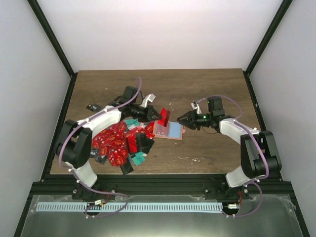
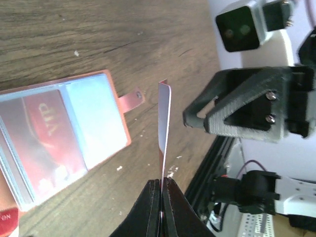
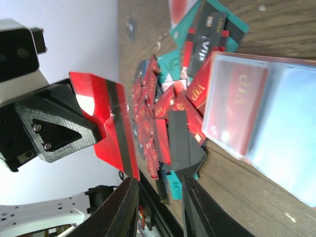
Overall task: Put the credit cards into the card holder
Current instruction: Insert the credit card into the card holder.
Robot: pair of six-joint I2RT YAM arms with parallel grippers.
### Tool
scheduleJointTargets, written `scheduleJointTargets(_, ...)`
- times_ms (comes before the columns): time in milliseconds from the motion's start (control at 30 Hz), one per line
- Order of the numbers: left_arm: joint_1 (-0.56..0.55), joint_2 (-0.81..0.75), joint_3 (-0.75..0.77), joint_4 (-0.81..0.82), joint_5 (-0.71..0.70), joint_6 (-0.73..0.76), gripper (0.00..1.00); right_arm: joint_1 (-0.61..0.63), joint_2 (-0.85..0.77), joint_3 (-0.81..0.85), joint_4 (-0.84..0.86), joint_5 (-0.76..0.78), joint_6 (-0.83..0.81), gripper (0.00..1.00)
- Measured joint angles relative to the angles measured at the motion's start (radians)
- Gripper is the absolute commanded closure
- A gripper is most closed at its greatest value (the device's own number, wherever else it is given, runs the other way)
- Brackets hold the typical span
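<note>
My left gripper (image 2: pixel 161 181) is shut on a red credit card with a black stripe (image 3: pixel 106 123), held upright above the table and seen edge-on (image 2: pixel 164 118) in the left wrist view. My right gripper (image 3: pixel 159 180) faces it from the right with its jaws apart; the card's lower corner lies by one fingertip (image 3: pixel 129 183). The card holder (image 1: pixel 169 131) lies open just below both grippers, pink-rimmed with clear sleeves, a red card in one sleeve (image 3: pixel 242 106). A heap of red, teal and black credit cards (image 1: pixel 118 143) lies to its left.
A lone dark card (image 1: pixel 92 106) lies at the table's far left. The black frame rail (image 1: pixel 158 183) runs along the near edge. Both arms meet over the table's middle, left gripper (image 1: pixel 159 115) and right gripper (image 1: pixel 180 118) a few centimetres apart.
</note>
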Motion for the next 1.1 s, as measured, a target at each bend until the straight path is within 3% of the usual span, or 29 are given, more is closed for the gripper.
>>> scheduleJointTargets(467,-0.05,0.306,0.254,-0.312,-0.131,0.161,0.96,0.001,0.056,-0.049,-0.174,0.203,-0.157,0.81)
scheduleJointTargets(1100,-0.051,0.389,0.296,-0.377,-0.159,0.173,0.96,0.001,0.188,-0.076,-0.181,0.231,-0.191,0.84)
